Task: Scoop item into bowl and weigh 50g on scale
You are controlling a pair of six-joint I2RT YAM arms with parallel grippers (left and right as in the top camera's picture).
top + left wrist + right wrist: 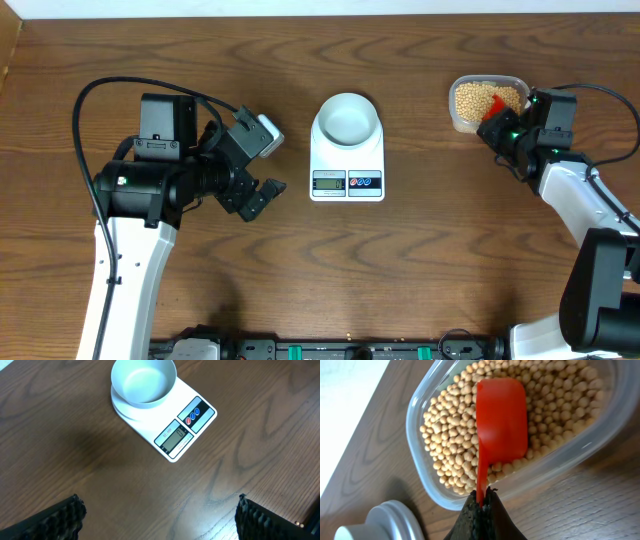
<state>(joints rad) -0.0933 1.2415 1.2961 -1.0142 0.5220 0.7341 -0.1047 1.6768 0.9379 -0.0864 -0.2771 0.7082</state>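
The white bowl [347, 118] [143, 381] stands empty on the white scale [347, 182] [186, 427] at the table's middle. At the far right, the item, tan beans [472, 97] [447, 435], fills a clear tub [456, 118] [422, 477]. My right gripper [500, 128] [485, 499] is shut on the thin handle of a red scoop [497, 106] [501, 415], whose head lies over the beans inside the tub. No beans show on the scoop's visible face. My left gripper [266, 166] [160, 517] hangs open over bare wood, left of the scale, holding nothing.
The table's back edge runs just behind the tub, with a pale surface [345, 405] beyond it. Both arm bases stand at the near edge. Bare wood lies between the scale and the tub.
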